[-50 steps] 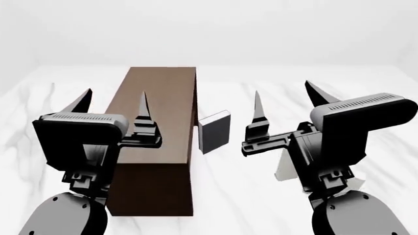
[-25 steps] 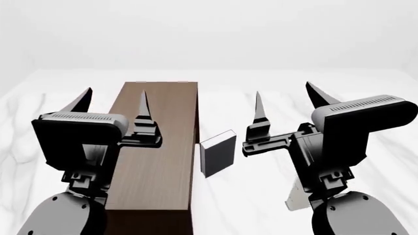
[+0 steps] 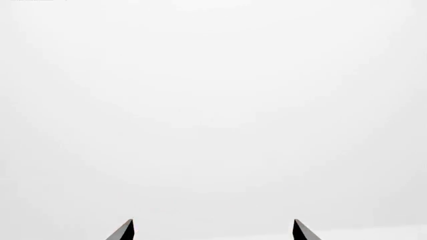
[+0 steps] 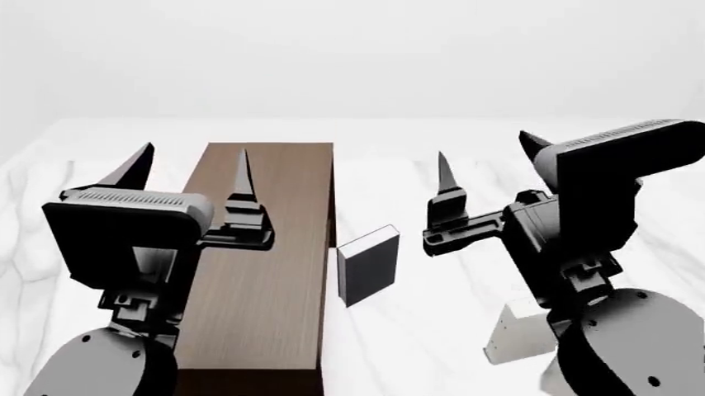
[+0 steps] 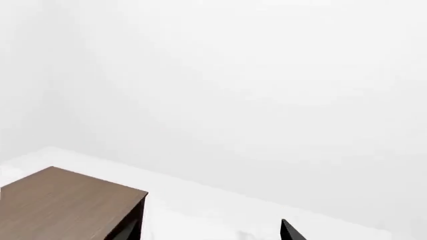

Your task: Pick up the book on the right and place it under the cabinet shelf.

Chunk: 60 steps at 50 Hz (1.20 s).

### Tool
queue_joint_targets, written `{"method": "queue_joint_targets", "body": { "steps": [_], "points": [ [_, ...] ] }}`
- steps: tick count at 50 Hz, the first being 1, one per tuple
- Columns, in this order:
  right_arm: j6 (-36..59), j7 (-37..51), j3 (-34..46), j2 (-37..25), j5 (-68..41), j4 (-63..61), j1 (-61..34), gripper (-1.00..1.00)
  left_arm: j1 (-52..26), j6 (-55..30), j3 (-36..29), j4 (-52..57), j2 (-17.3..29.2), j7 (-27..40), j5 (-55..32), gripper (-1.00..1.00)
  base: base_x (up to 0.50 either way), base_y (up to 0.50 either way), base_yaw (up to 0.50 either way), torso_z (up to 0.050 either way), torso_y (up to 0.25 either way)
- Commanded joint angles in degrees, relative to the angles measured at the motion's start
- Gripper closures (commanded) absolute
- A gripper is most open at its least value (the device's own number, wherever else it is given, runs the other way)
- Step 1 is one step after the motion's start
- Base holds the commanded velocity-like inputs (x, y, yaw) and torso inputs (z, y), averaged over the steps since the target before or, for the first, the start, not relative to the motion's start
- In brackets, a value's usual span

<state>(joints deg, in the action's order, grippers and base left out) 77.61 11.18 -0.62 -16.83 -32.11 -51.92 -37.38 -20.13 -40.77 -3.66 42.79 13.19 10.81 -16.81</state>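
The dark brown cabinet shelf (image 4: 264, 256) lies long on the white marble surface, left of centre in the head view; its top corner (image 5: 67, 205) also shows in the right wrist view. The white book (image 4: 518, 334) stands at the lower right, partly hidden behind my right arm. My left gripper (image 4: 193, 161) hangs open above the cabinet's left side, empty. My right gripper (image 4: 484, 153) is open and empty, raised well above and beyond the book. The left wrist view holds only bare wall beyond the left gripper (image 3: 213, 231).
A dark grey book (image 4: 369, 266) stands upright on the marble top (image 4: 441, 346), close against the cabinet's right side, between the cabinet and the white book. Pale walls close off the scene behind.
My right arm has swung up and to the right, its body tilting. The head view shifted, so the cabinet and books slid lower and the white book shows more beside my right arm.
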Motion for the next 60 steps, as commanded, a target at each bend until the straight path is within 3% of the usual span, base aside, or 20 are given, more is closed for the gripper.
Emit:
{"method": "queue_joint_targets", "body": {
  "steps": [1, 3, 9, 17, 24, 30, 42, 60],
  "points": [
    [11.74, 29.08, -3.68, -16.32, -53.66, 11.72, -20.65, -1.0, 1.03, 1.72, 0.11, 0.17, 0.34, -0.24, -0.47, -1.0, 0.0, 0.0, 0.0, 0.0, 0.0],
    [11.64, 27.71, -1.1, -19.78, -57.14, 13.74, -24.37, -1.0, 1.02, 1.69, 0.13, 0.25, 0.42, -0.25, -0.62, -1.0, 0.0, 0.0, 0.0, 0.0, 0.0],
    [11.23, 11.1, 7.08, -30.32, -50.19, 16.32, -31.09, -1.0, 0.92, 2.02, 0.59, 0.06, 0.78, -0.39, -1.04, -1.0, 0.0, 0.0, 0.0, 0.0, 0.0],
    [12.11, 5.72, 26.87, -42.23, -59.55, 24.74, -44.68, -1.0, 1.11, 2.82, 0.31, -0.46, 1.06, -0.42, -0.99, -1.0, 0.0, 0.0, 0.0, 0.0, 0.0],
    [12.23, -2.96, 47.19, -48.24, -60.29, 28.26, -59.31, -1.0, 0.81, 2.55, 0.39, 0.15, 1.5, -0.3, -1.3, -1.0, 0.0, 0.0, 0.0, 0.0, 0.0],
    [12.18, -7.5, 64.21, -49.97, -61.21, 31.41, -72.02, -1.0, 1.41, 3.42, 0.6, -0.14, 1.66, -0.2, -1.28, -1.0, 0.0, 0.0, 0.0, 0.0, 0.0],
    [12.01, -14.2, 83.43, -49.9, -56.5, 35.59, -80.49, -1.0, 1.54, 2.93, 0.96, 1.17, 2.12, 0.29, -1.96, -1.0, 0.0, 0.0, 0.0, 0.0, 0.0],
    [3.64, -15.4, 90.33, -49.32, -53.14, 38.46, -70.39, -1.0, 2.55, 3.94, 0.99, 0.72, 2.61, 0.78, -1.98, -1.0, 0.0, 0.0, 0.0, 0.0, 0.0]
  ]
}}
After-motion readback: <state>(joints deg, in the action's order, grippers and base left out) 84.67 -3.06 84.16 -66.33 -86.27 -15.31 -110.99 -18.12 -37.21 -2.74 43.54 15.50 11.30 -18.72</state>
